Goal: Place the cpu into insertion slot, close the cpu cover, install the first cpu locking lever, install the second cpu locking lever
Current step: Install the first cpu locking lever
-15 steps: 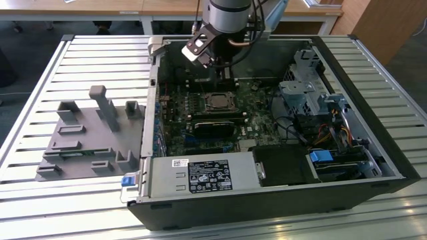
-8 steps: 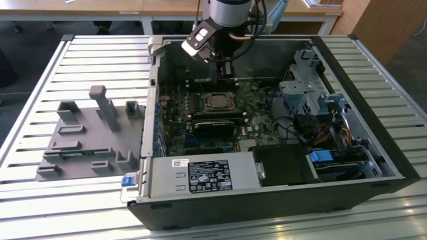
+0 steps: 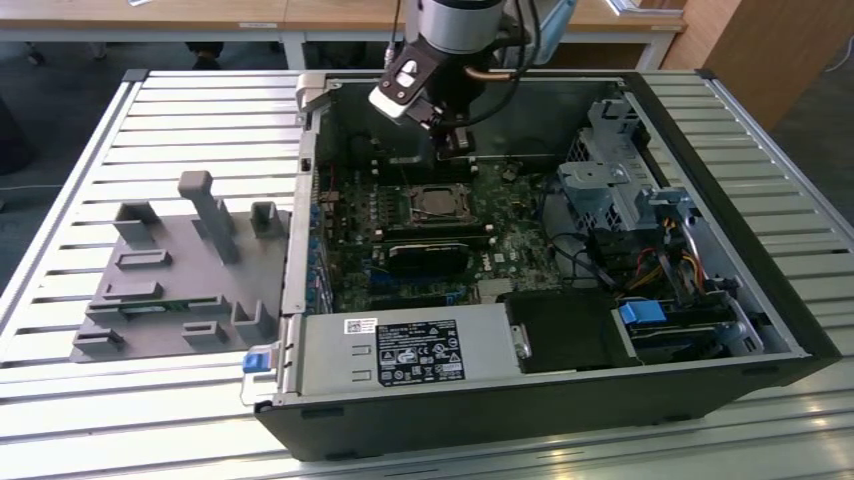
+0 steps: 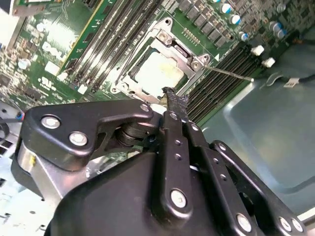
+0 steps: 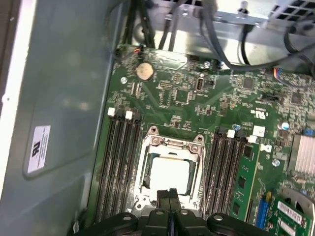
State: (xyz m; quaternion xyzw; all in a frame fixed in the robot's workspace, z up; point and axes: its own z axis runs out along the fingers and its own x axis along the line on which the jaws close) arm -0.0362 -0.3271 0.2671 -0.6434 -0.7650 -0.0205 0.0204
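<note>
A slatted metal table (image 3: 200, 110) carries an open computer case (image 3: 534, 405) and, beside it, a grey plastic fixture (image 3: 167, 300).

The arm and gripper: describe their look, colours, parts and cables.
The arm has a silvery-grey round wrist segment with dark cables alongside and a white-and-black box mounted on one side. The gripper is matte black, built of flat linkage bars joined by silver screws.
</note>
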